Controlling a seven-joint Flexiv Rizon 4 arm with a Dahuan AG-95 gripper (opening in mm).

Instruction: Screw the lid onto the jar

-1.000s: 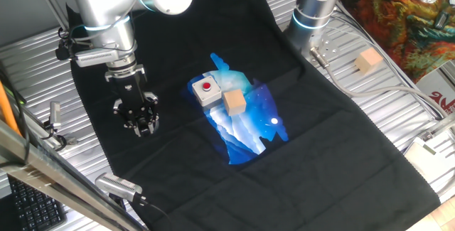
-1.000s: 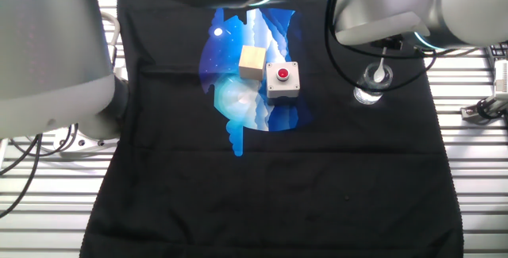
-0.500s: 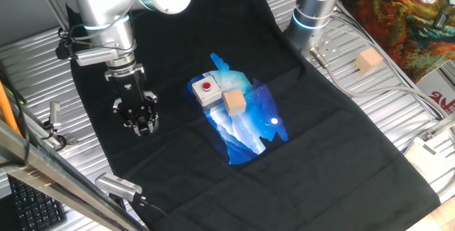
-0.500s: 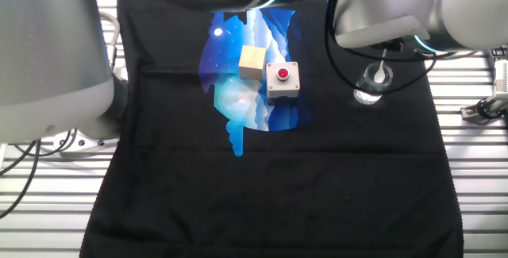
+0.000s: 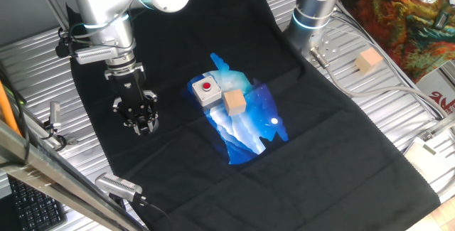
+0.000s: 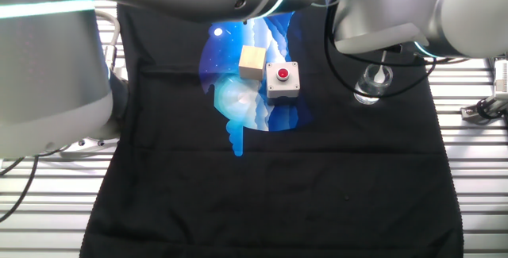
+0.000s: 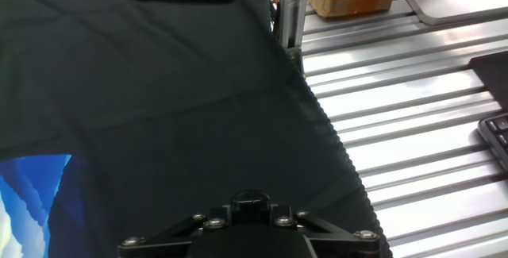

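Black cloth [image 5: 178,160] under hand [image 5: 142,126].

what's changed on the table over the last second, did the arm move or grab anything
Almost nothing. The gripper stays low over the black cloth at the same spot, with at most a slight shift of the arm above it. Nothing was picked up or released. The jar, grey button box and wooden cube sit where they were.
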